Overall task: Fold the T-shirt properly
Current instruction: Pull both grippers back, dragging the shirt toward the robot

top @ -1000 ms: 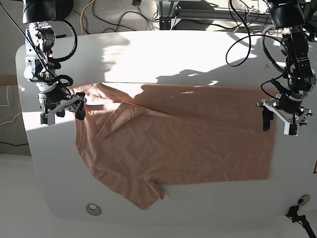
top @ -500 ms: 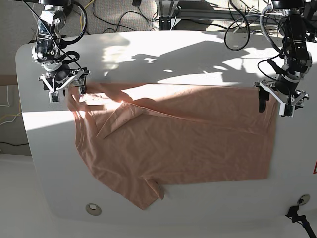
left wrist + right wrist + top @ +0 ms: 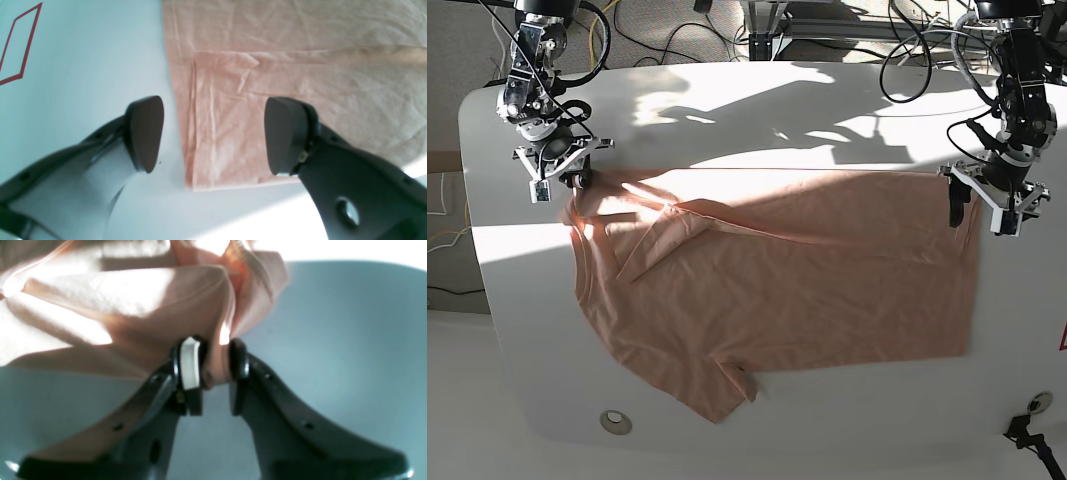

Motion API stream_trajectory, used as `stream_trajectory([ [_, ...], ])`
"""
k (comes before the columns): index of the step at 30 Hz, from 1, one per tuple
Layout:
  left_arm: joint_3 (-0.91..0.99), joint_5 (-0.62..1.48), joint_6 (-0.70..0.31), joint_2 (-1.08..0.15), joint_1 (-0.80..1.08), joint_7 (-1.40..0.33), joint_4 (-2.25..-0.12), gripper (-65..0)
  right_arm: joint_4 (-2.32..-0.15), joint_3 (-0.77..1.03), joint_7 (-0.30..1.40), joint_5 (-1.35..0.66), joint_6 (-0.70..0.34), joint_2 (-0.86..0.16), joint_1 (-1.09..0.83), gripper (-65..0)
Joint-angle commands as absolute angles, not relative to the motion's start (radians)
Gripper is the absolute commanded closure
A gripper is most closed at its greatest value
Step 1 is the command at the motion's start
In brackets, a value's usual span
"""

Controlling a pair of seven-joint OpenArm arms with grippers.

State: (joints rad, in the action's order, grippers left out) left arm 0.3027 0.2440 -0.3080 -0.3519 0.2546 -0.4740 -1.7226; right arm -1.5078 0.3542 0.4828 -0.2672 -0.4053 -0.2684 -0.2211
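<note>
T-shirt (image 3: 777, 280) lies spread on the table (image 3: 757, 100), shoulder fabric pinched between my right gripper (image 3: 213, 365) pads, hem corner below the part-open left gripper (image 3: 213, 136); I judge this the grasp stage: left must descend and clamp before lifting.

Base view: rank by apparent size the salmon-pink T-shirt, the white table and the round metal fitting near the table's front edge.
1. White table
2. Salmon-pink T-shirt
3. Round metal fitting, by far the smallest
</note>
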Motion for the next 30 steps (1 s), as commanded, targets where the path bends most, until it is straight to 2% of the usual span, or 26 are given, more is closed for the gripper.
stream_trajectory([
  [1, 0.312, 0.249, -0.305, -0.366, 0.243, -0.45, -1.736, -42.7, -1.518, 0.361, 0.481, -0.263, -0.403, -0.283, -0.216, 0.0],
  [4, 0.331, 0.251, -0.305, -0.364, 0.245, -0.46, -1.736, -43.4, -1.518, 0.36, 0.481, -0.263, -0.403, -0.283, -0.217, 0.0],
  [7, 0.367, 0.255, -0.305, -0.361, 0.24, -0.535, -1.727, -47.5, -1.518, 0.358, 0.481, -0.262, -0.403, -0.266, -0.219, 0.0],
  [13, 0.383, 0.341, -0.308, -0.369, 0.226, -0.545, -1.584, -47.6, -1.518, 0.357, 0.481, -0.262, -0.403, -0.248, -0.22, 0.0],
  [25, 0.305, 0.341, -0.309, -0.363, 0.162, -0.542, -1.422, -47.1, -1.523, 0.357, 0.481, -0.259, -0.403, -0.228, -0.222, 0.0],
  [26, 0.3, 0.341, -0.309, -0.363, 0.163, -0.542, -1.42, -46.0, -1.523, 0.357, 0.481, -0.259, -0.403, -0.228, -0.222, 0.0],
  [27, 0.3, 0.34, -0.309, -0.363, 0.163, -0.542, -1.42, -42.0, -1.523, 0.357, 0.481, -0.259, -0.403, -0.228, -0.222, 0.0],
  [30, 0.3, 0.34, -0.309, -0.363, 0.16, -0.542, -1.42, -20.9, -1.524, 0.357, 0.481, -0.26, -0.403, -0.228, -0.222, 0.0],
])
